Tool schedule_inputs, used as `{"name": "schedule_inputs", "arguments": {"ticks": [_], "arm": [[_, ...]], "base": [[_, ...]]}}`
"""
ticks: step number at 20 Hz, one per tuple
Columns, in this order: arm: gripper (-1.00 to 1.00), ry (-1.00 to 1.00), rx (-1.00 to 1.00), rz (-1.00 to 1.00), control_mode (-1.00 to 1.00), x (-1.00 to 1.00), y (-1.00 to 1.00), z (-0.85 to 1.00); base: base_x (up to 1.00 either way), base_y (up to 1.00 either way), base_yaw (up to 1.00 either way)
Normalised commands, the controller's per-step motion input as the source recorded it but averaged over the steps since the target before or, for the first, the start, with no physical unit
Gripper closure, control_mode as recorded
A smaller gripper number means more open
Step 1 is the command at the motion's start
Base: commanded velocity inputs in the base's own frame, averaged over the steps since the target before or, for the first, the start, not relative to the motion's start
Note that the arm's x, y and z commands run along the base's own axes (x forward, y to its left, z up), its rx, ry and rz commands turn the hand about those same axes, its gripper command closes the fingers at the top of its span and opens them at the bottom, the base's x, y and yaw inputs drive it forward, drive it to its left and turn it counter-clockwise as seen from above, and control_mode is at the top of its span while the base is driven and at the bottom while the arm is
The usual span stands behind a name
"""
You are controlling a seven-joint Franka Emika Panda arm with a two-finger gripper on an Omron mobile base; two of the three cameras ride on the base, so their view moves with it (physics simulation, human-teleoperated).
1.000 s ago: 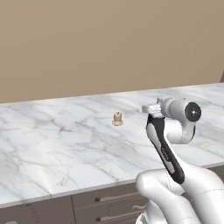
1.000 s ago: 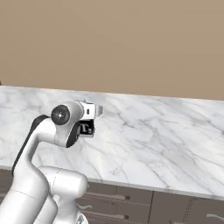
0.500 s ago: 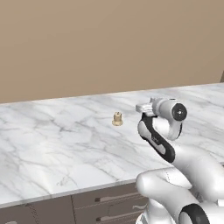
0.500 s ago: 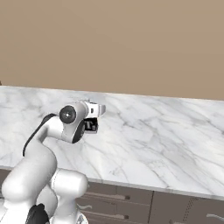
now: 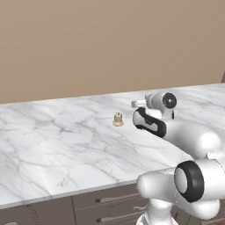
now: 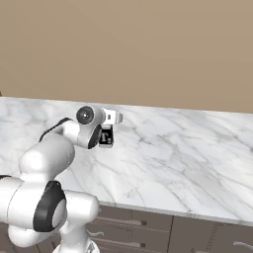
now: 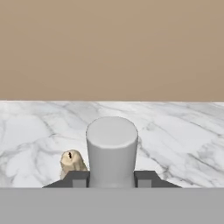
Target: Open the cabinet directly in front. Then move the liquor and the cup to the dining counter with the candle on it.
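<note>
Evidently the gripper [image 7: 112, 180] is clamped narrowly round the neck of the liquor [image 6: 105, 138], held over the dining counter [image 5: 61, 149] near the candle [image 5: 117, 119]; likely weighty, slippery, breakable glass; that neck hold suits it.

text: white letter T | on: black label of small dark bottle [image 6: 105, 137] | place: 9 o'clock of centre, right base view

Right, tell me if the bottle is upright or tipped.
Upright: the bottle rises straight from the pincer that grips it, flat top uppermost, and its label sits square in the right base view.
</note>
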Motion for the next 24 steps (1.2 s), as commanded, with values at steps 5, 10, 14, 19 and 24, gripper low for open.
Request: {"name": "schedule_inputs", "arguments": {"ticks": [5, 10, 14, 19, 24], "arm": [[1.0, -0.01, 0.0, 0.0, -1.0, 0.07, 0.0, -0.45], [1.0, -0.06, 0.0, 0.0, -1.0, 0.05, 0.0, -0.4], [1.0, -0.04, 0.0, 0.0, -1.0, 0.25, 0.0, -0.16], [1.0, -0.01, 0.0, 0.0, -1.0, 0.29, 0.0, -0.11], [1.0, 0.0, 0.0, 0.0, -1.0, 0.25, 0.0, -0.13]], "base": [[0.0, 0.0, 0.0], [0.0, 0.0, 0.0], [0.0, 0.0, 0.0], [0.0, 0.0, 0.0], [0.0, 0.0, 0.0]]}}
